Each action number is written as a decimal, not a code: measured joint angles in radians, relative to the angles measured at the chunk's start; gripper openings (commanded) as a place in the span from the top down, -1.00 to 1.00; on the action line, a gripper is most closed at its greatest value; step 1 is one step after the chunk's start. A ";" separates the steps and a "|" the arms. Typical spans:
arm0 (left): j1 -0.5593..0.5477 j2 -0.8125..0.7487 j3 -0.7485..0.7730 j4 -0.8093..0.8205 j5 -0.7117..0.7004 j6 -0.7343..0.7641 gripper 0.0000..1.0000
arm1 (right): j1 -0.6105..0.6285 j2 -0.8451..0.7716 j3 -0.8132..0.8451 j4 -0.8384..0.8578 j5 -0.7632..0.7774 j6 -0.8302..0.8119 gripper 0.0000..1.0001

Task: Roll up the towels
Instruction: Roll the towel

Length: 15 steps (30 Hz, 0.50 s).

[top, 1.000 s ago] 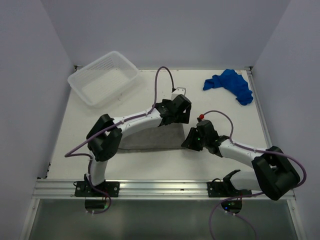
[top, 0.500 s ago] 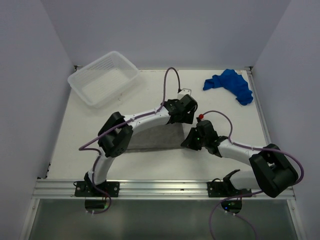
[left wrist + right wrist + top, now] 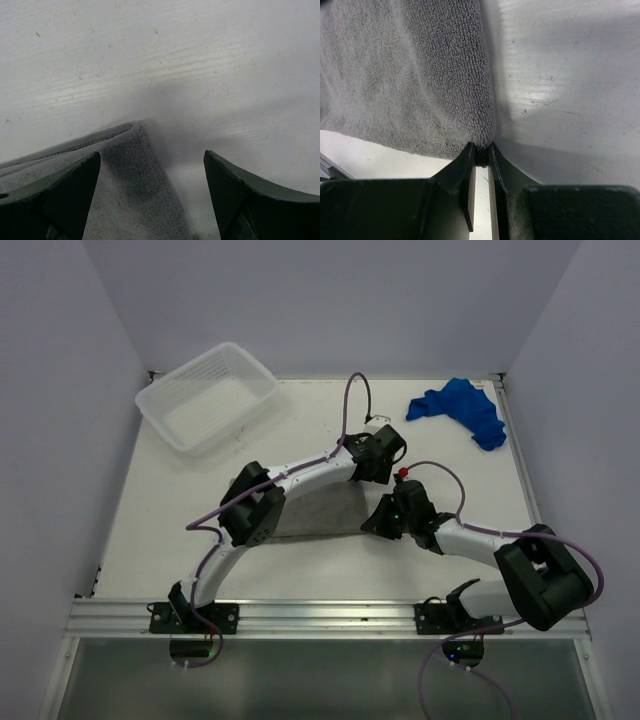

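Right wrist view, item one: grey towel point(image 3: 410, 75), looped terry pile, soft and limp, is lying flat on the white surface point(image 3: 560, 75). The right pincer point(image 3: 481, 148) is clamping its near right corner, jaws almost together with a tuft of pile between them.

Left wrist view: left pincer point(image 3: 151, 156) is hovering with jaws wide apart, straddling the far right corner and holding nothing (the cloth edge there is looking layered).

Top external view, item two: blue towel point(image 3: 460, 410) is sitting crumpled at the far right, well apart from both arms.

Item three: basket point(image 3: 205, 395), translucent ribbed plastic, far left.

Handling, as a judgement: both towels are probably weighing little, sagging when lifted and holding well in a grip. Corners and edges are offering the best hold, ideally both corners of one side together.
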 measured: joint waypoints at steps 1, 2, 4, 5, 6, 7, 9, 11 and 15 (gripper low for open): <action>0.000 0.001 0.000 -0.013 -0.010 0.000 -0.72 | 0.000 0.000 0.000 0.000 0.000 -0.001 0.73; 0.000 0.002 0.000 -0.024 -0.019 0.000 -0.70 | 0.000 -0.001 -0.001 0.001 0.000 -0.002 0.73; 0.000 0.002 0.000 -0.031 -0.035 -0.004 -0.65 | 0.000 -0.002 -0.002 0.003 0.000 -0.002 0.75; 0.000 0.002 0.000 -0.033 -0.039 -0.008 -0.62 | 0.000 -0.002 -0.003 0.004 0.000 -0.002 0.75; 0.000 0.002 0.000 -0.035 -0.039 -0.009 -0.59 | 0.000 -0.002 -0.003 0.005 0.000 -0.002 0.76; 0.000 0.002 0.000 -0.037 -0.040 -0.011 -0.58 | 0.000 -0.003 -0.005 0.006 0.000 -0.002 0.77; 0.001 0.002 0.000 -0.038 -0.038 -0.023 -0.55 | 0.000 -0.005 -0.005 0.006 0.002 -0.002 0.78; 0.002 0.002 0.000 -0.038 -0.035 -0.034 -0.54 | 0.000 -0.006 -0.005 0.006 0.004 -0.002 0.78; 0.003 0.011 0.000 -0.037 -0.032 -0.045 -0.48 | 0.000 -0.006 -0.005 0.006 0.004 -0.002 0.80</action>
